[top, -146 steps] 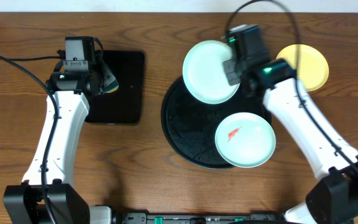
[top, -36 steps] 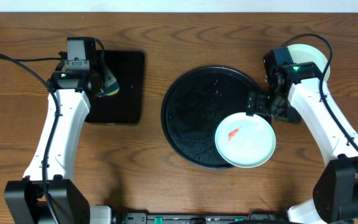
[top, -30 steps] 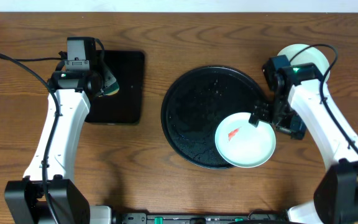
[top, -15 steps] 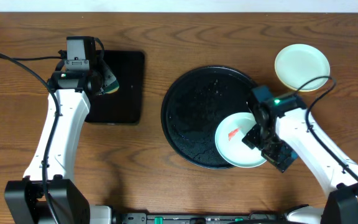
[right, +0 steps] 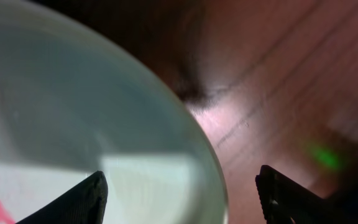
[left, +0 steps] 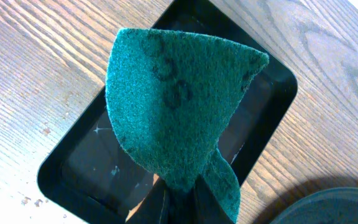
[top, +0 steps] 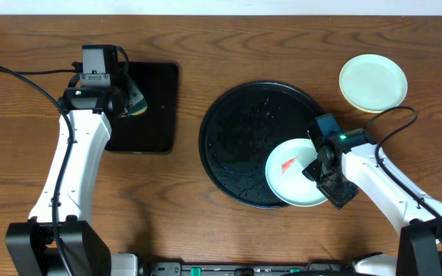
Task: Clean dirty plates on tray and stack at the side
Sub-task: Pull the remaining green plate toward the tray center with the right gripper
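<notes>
Now | wooden table (top: 190,222) (brown grain) | left gripper (left: 178,202) clamps green pad (left: 173,106) | right gripper (right: 182,196) spread over smeared plate (top: 294,182)

table (top: 206,238): wood grain | scouring pad (left: 173,106): rough green fibre | tray (top: 236,146): glossy black

A small rectangular black tray (top: 156,115) lies in the upper left of the overhead frame, on the brown wooden table (top: 206,222). A green scouring pad (left: 173,112), folded to a cone-like shape, fills the middle of the left wrist view, over that tray's glossy floor.
</notes>
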